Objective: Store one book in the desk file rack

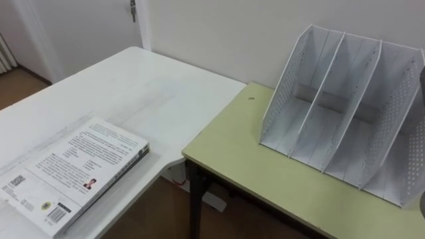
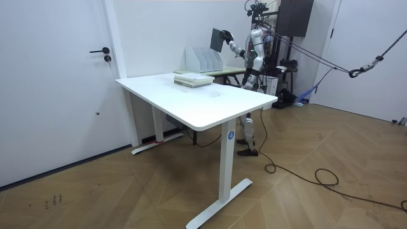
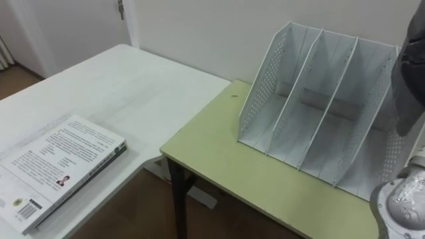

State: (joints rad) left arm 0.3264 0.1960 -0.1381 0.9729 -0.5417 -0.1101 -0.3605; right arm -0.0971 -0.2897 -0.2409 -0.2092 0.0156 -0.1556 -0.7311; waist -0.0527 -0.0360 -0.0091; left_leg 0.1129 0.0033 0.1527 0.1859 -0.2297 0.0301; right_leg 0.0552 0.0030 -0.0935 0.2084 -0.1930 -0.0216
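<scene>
The white table [image 1: 133,93] is lying well off to the left of the working hand, and it is carrying the other books [image 1: 73,172], flat and back cover up, which are playing no part right now. The green desk [image 1: 239,153] is sitting closer in, below the hand and spreading out to its left. On it the file rack [image 1: 285,93] is standing against the wall, its upright dividers running front to back and its slots opening upward and toward the robot. Every slot that is showing is looking empty. The book [image 3: 410,73] is hanging in the air, off both desks, at the near right end of the rack and above it. The nearest slots are therefore lying just below and slightly left of the hand, and the right arm is clearly the one placed for the move. In the room view the book is standing roughly upright, its long edge running up and down and its dark cover facing out. That is already close to the line of the dividers, so the coming move is probably turning on matching the thin edge to one slot and lowering it. It is looking like a slim, stiff, dark grey volume, plain as far as I can tell. The right hand [image 2: 227,43] is clamping the book at its upper part on the robot's side, judging by how it is staying aloft, though the fingers are too small to make out.
</scene>
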